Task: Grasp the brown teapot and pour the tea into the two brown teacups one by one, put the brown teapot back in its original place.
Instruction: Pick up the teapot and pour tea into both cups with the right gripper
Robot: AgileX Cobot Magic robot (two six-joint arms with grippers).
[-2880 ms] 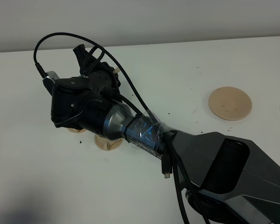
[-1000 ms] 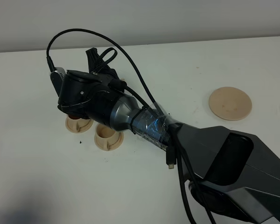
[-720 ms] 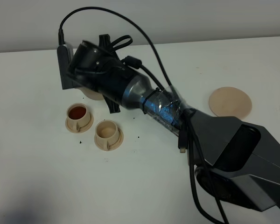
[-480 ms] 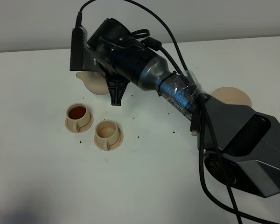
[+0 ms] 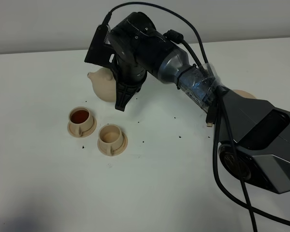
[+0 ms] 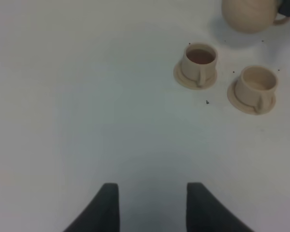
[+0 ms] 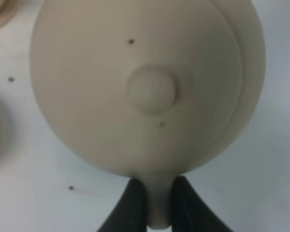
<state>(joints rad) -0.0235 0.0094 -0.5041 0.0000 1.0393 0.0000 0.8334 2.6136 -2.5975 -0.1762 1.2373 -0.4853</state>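
**White tabletop: one cup poured, second cup and return left**

White matte tabletop under a plain grey wall, with dark specks scattered round the cups.

Progress, as I judge it: about halfway.
- The filled teacup holds reddish-brown liquid, so the first pour looks done.
- The second teacup, just beside it, shows only a pale inside and looks empty. That pour is left.
- The large saucer, the return spot, sits bare and well apart, mostly hidden behind the arm. Putting the pot back is also left.

The right gripper is clamped narrow on the loop handle of the brown teapot. The pot sits roughly upright behind the cups, spout pointing away from the arm. I cannot tell if it is lifted or touching the table. The left gripper has its jaws parted and holds nothing, well apart from the cups.

Materials:
- The pot is squat and rounded, smooth unglazed pale tan clay, with a round knob on the lid.
- The cups are small matching cylinders with stub handles, each on its own small round saucer.
- The large saucer is a flat tan disc.
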